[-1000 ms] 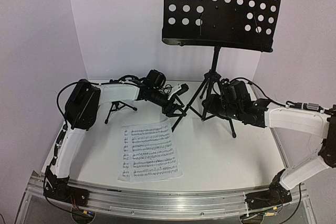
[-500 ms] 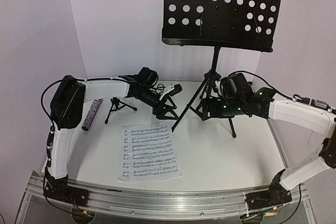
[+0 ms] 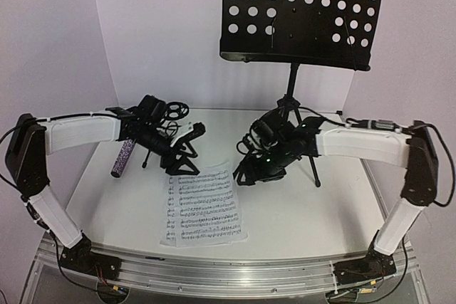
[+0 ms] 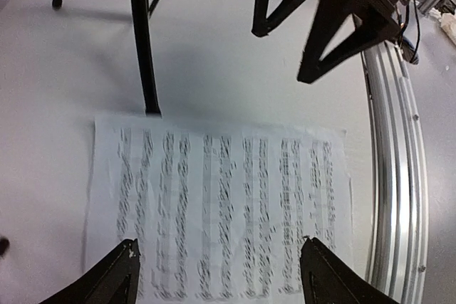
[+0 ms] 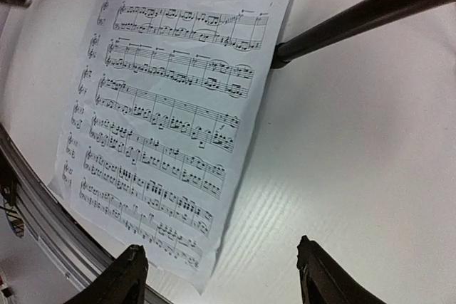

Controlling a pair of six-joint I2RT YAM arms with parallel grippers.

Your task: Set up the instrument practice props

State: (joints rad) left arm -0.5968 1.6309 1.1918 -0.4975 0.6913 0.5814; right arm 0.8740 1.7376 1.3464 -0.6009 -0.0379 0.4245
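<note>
Left gripper [image 4: 219, 242] and right gripper [image 5: 219, 244] are both spread wide open, holding nothing, hovering well above the table near the sheet music's [image 3: 204, 206] far edge.

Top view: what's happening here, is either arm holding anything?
Nothing is held. The left gripper and right gripper both hover open over the sheet music, which lies flat on the table near the front. The music stand is upright at the back, no page on its tray. The purple microphone lies on the table at the left, not in the small mic stand near it.
</note>
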